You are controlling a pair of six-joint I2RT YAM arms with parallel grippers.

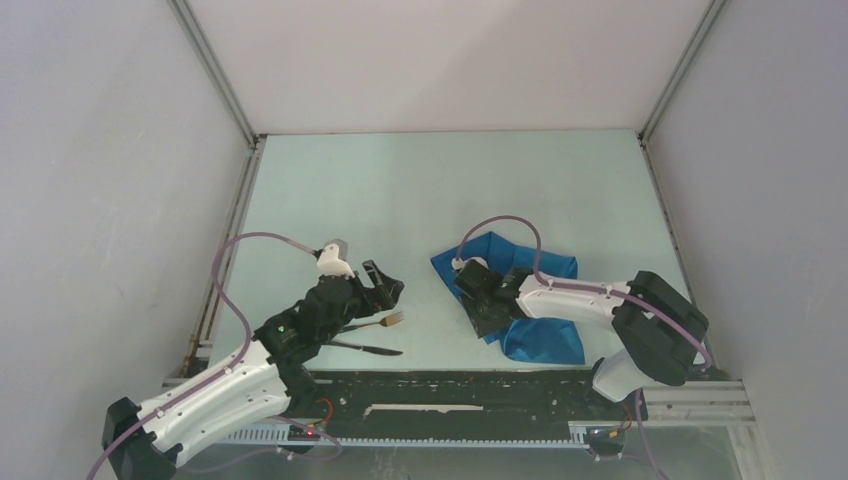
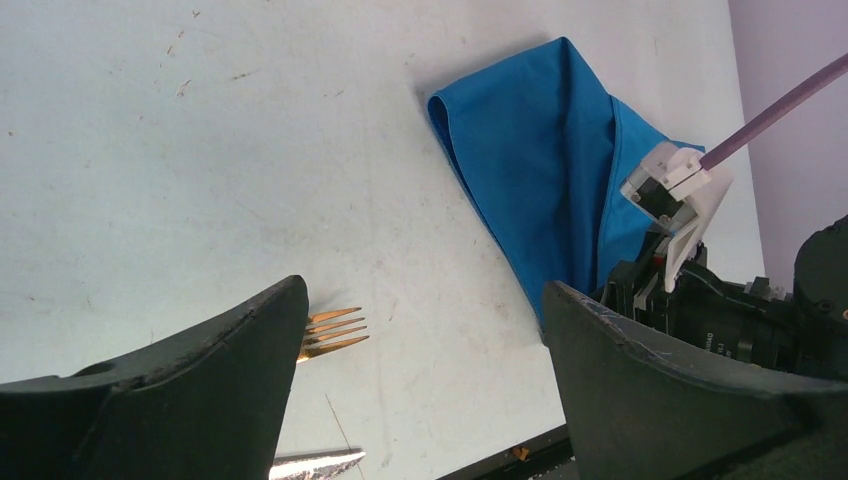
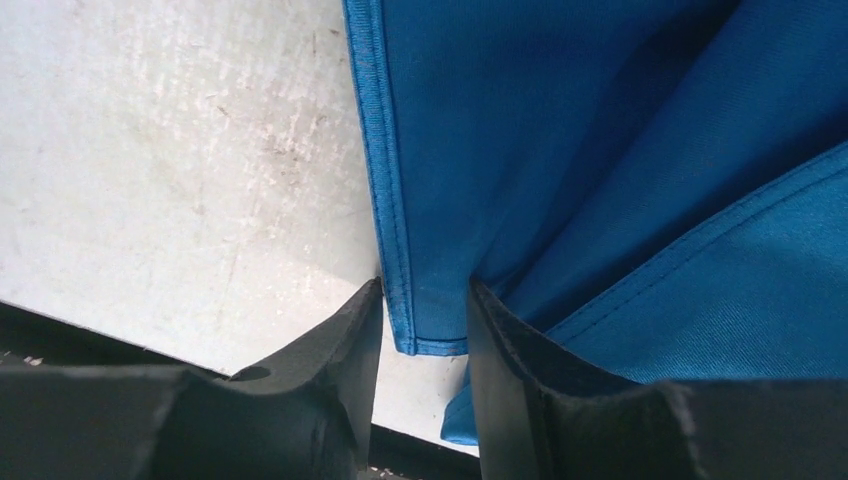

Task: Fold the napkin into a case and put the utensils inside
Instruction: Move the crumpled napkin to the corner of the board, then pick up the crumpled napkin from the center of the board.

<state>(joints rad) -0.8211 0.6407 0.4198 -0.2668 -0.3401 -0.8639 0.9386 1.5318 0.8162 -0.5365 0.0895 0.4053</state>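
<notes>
Two-arm table scene, seen from above and from both wrists. The napkin point(image 1: 545, 340), a loosely folded bright blue cloth, lies on the table point(image 1: 420, 190) right of centre, and the right gripper point(image 3: 425, 305) is closing on its hemmed near corner, one finger at each side of the cloth. The fork point(image 1: 388, 320) and knife point(image 1: 368, 349) lie on the bare table left of the napkin, apart from it and outside its folds, with the left gripper point(image 2: 422, 290) spread wide just above them, holding nothing.
</notes>
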